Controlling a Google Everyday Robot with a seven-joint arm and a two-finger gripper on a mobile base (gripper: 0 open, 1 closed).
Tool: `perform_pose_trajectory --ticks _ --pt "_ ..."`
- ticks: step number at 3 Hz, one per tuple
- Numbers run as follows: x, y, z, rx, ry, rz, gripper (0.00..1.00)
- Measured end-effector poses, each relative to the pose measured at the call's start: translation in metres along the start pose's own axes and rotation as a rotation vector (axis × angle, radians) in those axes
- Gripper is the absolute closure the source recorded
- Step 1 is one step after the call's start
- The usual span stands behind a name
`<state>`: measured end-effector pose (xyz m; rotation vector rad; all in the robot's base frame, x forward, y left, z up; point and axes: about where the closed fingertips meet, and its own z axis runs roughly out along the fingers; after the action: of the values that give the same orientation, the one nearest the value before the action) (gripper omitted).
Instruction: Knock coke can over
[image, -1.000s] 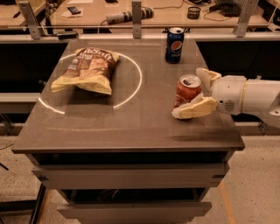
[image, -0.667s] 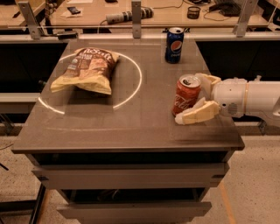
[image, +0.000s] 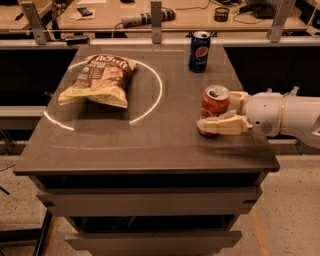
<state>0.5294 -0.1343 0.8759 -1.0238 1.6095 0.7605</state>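
The red coke can (image: 214, 104) stands on the dark table top (image: 150, 140) near its right edge, upright, with its silver top showing. My gripper (image: 219, 112) reaches in from the right on a white arm (image: 285, 114). It is open, with the can between its two cream fingers. The near finger (image: 224, 125) lies against the can's lower front. The far finger (image: 239, 99) is behind the can's right side and partly hidden.
A blue Pepsi can (image: 199, 51) stands upright at the table's back right. A chip bag (image: 100, 80) lies at the back left inside a white circle marking. Behind the table is a bench with cables and metal posts. The table's right edge is close to the gripper.
The gripper has closed a little around the coke can. The can still stands upright in about the same place. The other things have not moved.
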Motion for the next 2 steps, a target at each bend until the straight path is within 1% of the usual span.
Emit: perform_pose_trajectory --ticks 1,2 --pt "-0.001 0.001 0.002 -0.003 -0.036 -0.005 0.58" --pt "-0.015 -0.002 0.005 0.019 -0.027 -0.027 0.80"
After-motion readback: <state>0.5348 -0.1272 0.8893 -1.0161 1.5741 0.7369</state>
